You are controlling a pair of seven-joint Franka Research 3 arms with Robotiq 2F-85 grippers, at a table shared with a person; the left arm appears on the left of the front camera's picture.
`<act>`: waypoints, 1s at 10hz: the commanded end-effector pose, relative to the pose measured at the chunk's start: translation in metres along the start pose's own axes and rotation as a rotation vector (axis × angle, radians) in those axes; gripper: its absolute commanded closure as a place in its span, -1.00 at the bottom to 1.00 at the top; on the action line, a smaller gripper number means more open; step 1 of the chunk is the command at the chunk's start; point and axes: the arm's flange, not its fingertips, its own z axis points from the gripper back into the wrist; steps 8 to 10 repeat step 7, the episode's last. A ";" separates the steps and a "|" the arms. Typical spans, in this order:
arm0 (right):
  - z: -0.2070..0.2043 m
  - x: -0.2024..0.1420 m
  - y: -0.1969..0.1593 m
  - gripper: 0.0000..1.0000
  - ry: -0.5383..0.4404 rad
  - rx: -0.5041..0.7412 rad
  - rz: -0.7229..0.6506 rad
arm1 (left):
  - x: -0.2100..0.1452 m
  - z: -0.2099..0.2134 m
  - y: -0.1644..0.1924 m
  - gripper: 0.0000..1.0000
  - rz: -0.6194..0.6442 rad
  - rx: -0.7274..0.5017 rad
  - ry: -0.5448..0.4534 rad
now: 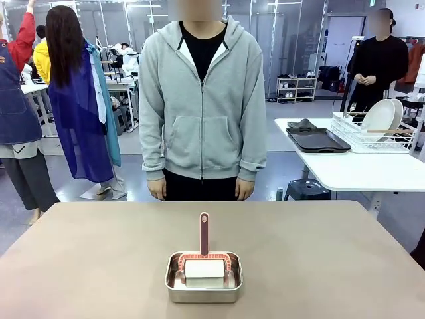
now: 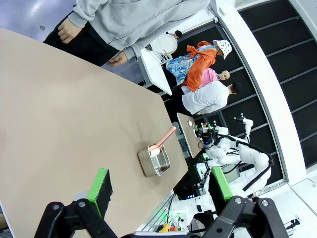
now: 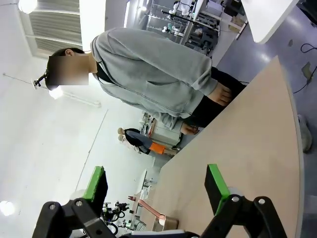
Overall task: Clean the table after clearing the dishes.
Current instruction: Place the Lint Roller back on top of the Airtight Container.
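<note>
Front view: the wide beige-brown table (image 1: pixel 86 259) carries a small steel pan (image 1: pixel 203 279) at near centre, holding a pink-handled white roller (image 1: pixel 204 260); the white plates (image 1: pixel 380 118) sit racked far right, so wiping seems next.

Left wrist view: the left gripper (image 2: pixel 161 188) hangs spread and empty, well apart from the pan.

Right wrist view: the right gripper (image 3: pixel 156 186) is likewise spread, empty; one must reach the handle.

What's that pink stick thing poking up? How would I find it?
Look at the big beige table in front of the person in the grey hoodie. Near its front edge sits a small steel pan. Standing in it is a lint roller: white roll, pink frame, with an upright pink handle.
</note>
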 end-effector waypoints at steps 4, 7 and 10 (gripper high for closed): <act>0.005 -0.001 0.001 -1.00 -0.009 0.006 -0.002 | -0.001 0.004 -0.004 -1.00 -0.001 -0.004 0.009; 0.005 -0.001 0.001 -1.00 -0.009 0.006 -0.002 | -0.001 0.004 -0.004 -1.00 -0.001 -0.004 0.009; 0.005 -0.001 0.001 -1.00 -0.009 0.006 -0.002 | -0.001 0.004 -0.004 -1.00 -0.001 -0.004 0.009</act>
